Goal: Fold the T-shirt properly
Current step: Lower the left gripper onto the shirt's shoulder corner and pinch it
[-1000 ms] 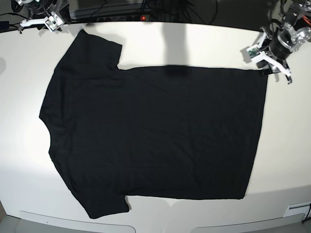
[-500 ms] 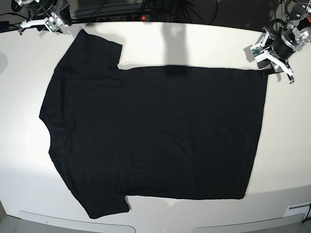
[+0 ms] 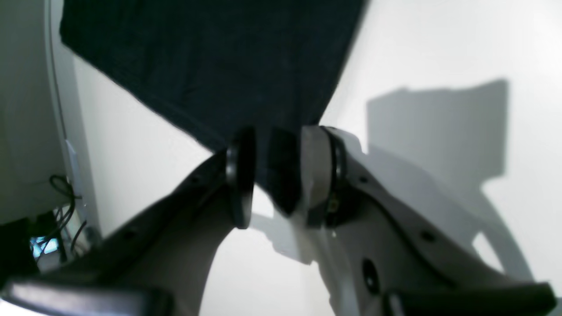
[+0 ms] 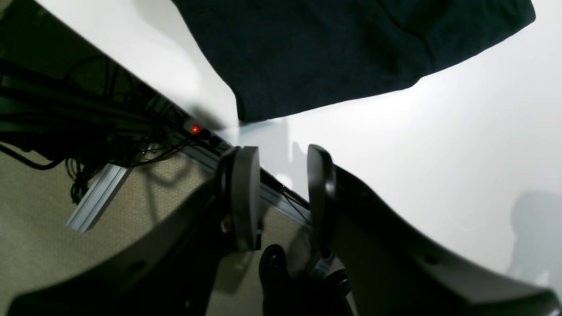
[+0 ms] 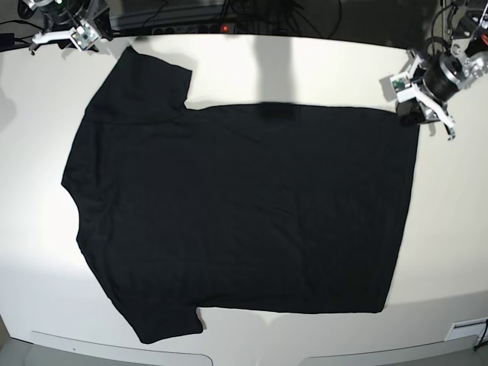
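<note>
The black T-shirt (image 5: 244, 206) lies spread flat on the white table (image 5: 450, 229), plain side up, sleeves to the left and hem to the right. My left gripper (image 5: 418, 107) is at the hem's far right corner. In the left wrist view its jaws (image 3: 261, 175) stand nearly together with the corner of the T-shirt (image 3: 210, 66) between the pads. My right gripper (image 5: 80, 34) is open and empty at the table's far left edge. In the right wrist view it (image 4: 283, 197) hangs just short of the far sleeve (image 4: 351, 52), not touching it.
A power strip with a red light (image 5: 223, 28) and cables lie behind the table's far edge; it also shows in the right wrist view (image 4: 195, 128). A small white fitting (image 5: 467, 329) sits at the near right edge.
My left gripper has shifted slightly up and right at the hem corner and its fingers are as far apart as before. The T-shirt and the right arm have not moved.
</note>
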Controlling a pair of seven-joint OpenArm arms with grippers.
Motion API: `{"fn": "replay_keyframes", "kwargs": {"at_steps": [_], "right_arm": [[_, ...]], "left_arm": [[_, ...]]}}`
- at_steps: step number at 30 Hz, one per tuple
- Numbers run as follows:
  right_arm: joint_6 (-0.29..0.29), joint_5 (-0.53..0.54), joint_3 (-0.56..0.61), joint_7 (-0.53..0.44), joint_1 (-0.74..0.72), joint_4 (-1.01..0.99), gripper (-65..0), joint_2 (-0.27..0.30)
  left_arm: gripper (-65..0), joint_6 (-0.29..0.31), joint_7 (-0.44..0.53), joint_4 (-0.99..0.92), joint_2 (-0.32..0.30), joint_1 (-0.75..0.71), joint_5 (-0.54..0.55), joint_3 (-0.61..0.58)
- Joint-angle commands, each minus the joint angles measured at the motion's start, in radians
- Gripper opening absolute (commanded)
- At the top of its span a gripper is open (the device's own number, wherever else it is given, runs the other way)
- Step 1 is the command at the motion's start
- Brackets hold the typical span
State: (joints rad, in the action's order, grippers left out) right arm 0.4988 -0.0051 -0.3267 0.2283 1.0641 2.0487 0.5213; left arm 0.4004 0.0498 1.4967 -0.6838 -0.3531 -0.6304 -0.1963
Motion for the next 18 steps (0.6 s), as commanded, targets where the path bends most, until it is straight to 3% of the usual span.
{"fn": "replay_keyframes", "kwargs": {"at_steps": [1,6,10,12,15,18], "right_arm": [[-0.010,0.005,-0.007,-0.018,0.011,0.018,-46.0,0.008],[-0.010,0.005,-0.007,-0.019,0.011,0.018,-46.0,0.008],[-0.010,0.005,-0.007,-0.019,0.011,0.018,-46.0,0.008],[-0.010,0.005,-0.007,-0.019,0.011,0.018,-46.0,0.008],[-0.009,0.005,-0.007,-0.019,0.011,0.018,-46.0,0.008],[-0.009,0.005,-0.007,-0.019,0.011,0.018,-46.0,0.008]], "left_arm": [[-46.9,0.019,-0.026,-0.014,-0.014,0.010,-0.008,0.003],[-46.9,0.020,-0.020,-0.057,-0.015,0.037,-0.006,0.003],[-47.0,0.092,-0.018,-0.058,-0.015,0.037,-0.006,-0.024],[-47.8,0.095,-0.019,-0.058,-0.015,0.038,-0.008,-0.054],[-53.8,0.095,-0.038,-0.058,-0.015,0.038,-0.008,-0.101],[-65.0,0.094,-0.124,-0.057,-0.015,0.037,0.023,-0.136]]}}
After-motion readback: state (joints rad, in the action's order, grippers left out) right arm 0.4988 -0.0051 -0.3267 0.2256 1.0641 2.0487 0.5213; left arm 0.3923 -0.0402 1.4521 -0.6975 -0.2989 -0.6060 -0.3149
